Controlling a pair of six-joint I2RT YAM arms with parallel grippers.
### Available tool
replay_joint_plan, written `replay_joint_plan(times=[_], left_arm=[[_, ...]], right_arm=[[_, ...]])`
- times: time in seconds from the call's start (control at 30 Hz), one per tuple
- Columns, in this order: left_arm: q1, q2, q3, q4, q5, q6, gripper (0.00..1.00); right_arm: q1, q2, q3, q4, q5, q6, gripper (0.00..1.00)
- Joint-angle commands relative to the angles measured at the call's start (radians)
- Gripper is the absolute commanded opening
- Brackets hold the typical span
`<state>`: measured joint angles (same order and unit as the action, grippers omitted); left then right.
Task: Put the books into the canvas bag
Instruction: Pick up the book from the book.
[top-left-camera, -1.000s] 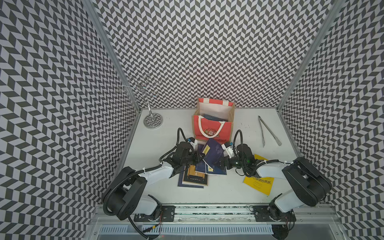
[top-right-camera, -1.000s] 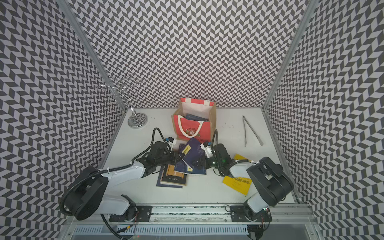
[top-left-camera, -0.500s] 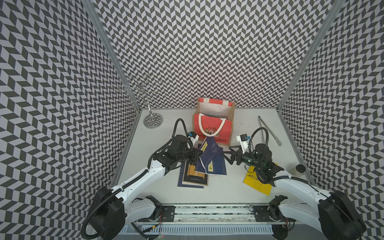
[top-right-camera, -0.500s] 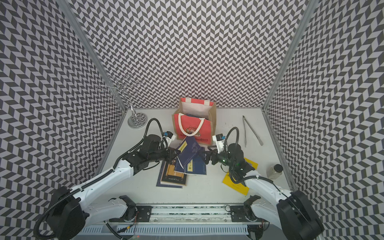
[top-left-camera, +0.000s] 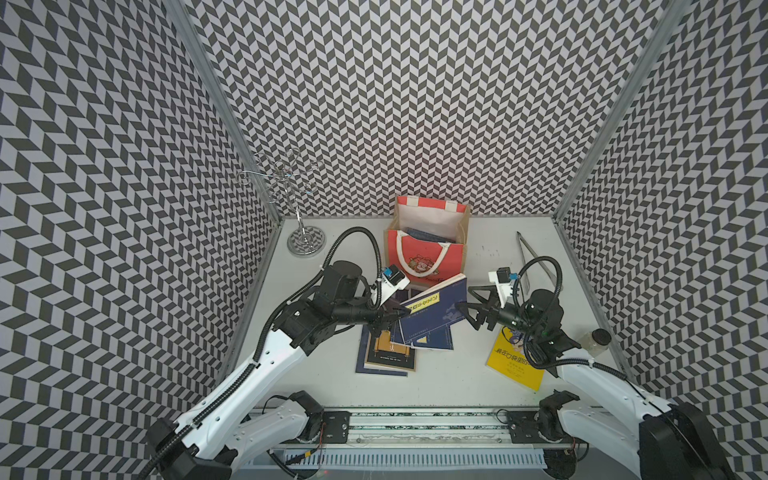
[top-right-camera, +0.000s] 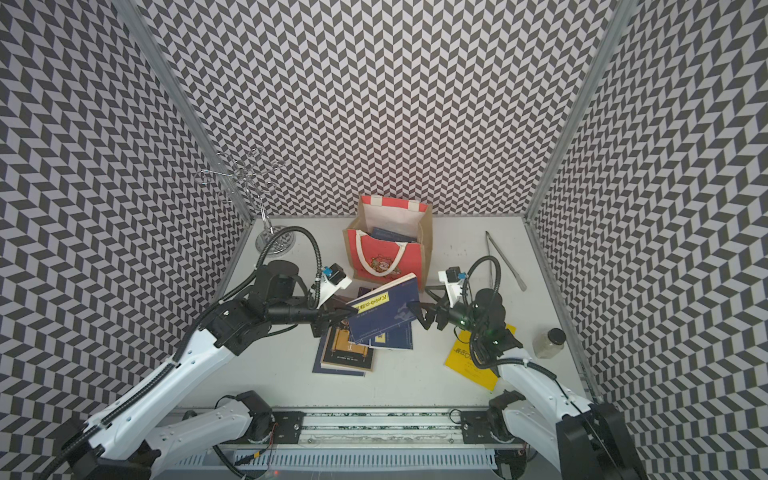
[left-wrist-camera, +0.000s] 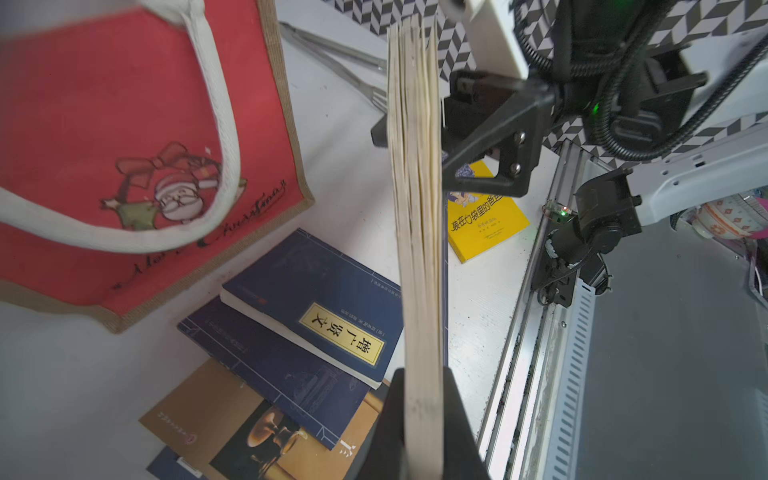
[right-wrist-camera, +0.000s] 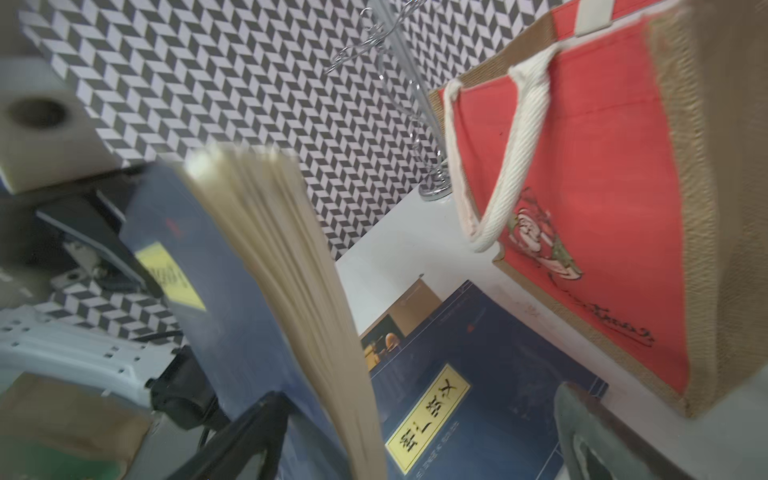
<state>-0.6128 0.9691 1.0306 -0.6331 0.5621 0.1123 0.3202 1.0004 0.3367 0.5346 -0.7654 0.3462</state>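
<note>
The red-fronted canvas bag (top-left-camera: 424, 253) (top-right-camera: 384, 253) stands open at the back centre with navy books (top-left-camera: 424, 235) inside. My left gripper (top-left-camera: 395, 318) (left-wrist-camera: 422, 374) is shut on a navy book with a yellow label (top-left-camera: 436, 311) (top-right-camera: 384, 309), held tilted above the pile in front of the bag. My right gripper (top-left-camera: 463, 299) (right-wrist-camera: 415, 415) is open, its fingers either side of that book's free edge (right-wrist-camera: 291, 270). Below lie navy books (left-wrist-camera: 307, 316) and a tan-and-black book (top-left-camera: 386, 353). A yellow book (top-left-camera: 515, 361) lies under my right arm.
A wire stand (top-left-camera: 305, 241) rises at the back left corner. Metal tongs (top-left-camera: 530, 257) lie at the back right. A small jar (top-left-camera: 596, 340) stands by the right wall. The patterned walls close in three sides, and the rail runs along the front.
My left gripper has lifted the navy book off the pile and raised it well above the table. My right gripper has risen off the pile to the book's free edge.
</note>
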Motion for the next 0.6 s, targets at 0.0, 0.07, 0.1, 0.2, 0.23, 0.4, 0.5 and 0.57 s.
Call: replay_joint_plan(times=[0.0,0.07,0.1,0.2,0.23,0.4,0.5,0.57], left_arm=[[0.033,-0.032,0.049,-0.041,0.088,0.14,0.0],[0.052,-0.028,0.06,-0.063,0.122,0.184,0.0],[0.062,-0.024,0.065,-0.077,0.133,0.202,0.0],[0.064,-0.012,0.063,-0.074,0.134,0.219,0.0],[0.064,-0.003,0.063,-0.074,0.136,0.22,0.0],[0.068,0.042,0.077,-0.078,0.076,0.22,0.0],[0.077,0.057,0.082,-0.06,0.073,0.218,0.0],[0.088,0.068,0.082,-0.045,0.085,0.216,0.0]], right_arm=[[0.002,-0.029,-0.025,0.177,-0.167,0.006,1.0],[0.006,-0.024,-0.027,0.213,-0.215,0.015,1.0],[0.007,-0.023,-0.028,0.238,-0.239,0.022,0.99],[0.021,-0.027,-0.033,0.302,-0.299,0.05,0.96],[0.027,-0.03,-0.03,0.31,-0.313,0.052,0.95],[0.065,-0.047,-0.014,0.273,-0.311,0.039,0.84],[0.089,-0.016,-0.001,0.269,-0.325,0.033,0.71],[0.102,0.007,0.018,0.258,-0.342,0.025,0.6]])
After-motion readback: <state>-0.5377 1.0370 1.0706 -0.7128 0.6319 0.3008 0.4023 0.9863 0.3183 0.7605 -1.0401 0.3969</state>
